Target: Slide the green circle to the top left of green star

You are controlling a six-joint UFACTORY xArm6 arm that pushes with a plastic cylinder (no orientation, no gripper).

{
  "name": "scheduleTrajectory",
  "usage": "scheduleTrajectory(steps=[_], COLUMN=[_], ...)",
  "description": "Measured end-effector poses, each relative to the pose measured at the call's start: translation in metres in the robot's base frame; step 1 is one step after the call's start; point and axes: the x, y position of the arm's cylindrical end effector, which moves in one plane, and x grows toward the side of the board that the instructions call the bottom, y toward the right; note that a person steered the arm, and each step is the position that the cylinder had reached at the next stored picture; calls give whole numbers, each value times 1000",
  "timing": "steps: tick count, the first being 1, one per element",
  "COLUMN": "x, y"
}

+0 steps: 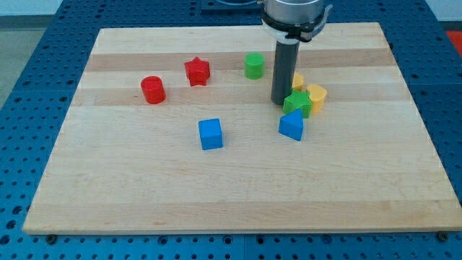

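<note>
Green circle [253,65] sits up-left of green star [297,103] (nearly done); my tip [281,102] beside star; no jaws.

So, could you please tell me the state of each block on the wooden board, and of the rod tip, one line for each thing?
Green circle block: upright, standing free, left of the rod.
Green star block: touching my tip.
My tip: on the board, at the green star's left edge.
Yellow blocks: clustered against the green star; one partly hidden.
Blue wedge-like block: below the green star.
Blue cube: free.
Red star block: free.
Red cylinder: free.
</note>
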Motion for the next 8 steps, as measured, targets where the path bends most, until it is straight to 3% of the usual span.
scheduleTrajectory(steps=[3, 5, 7, 8], x=[-57, -59, -103, -104], y=[-44, -98, -71, -71])
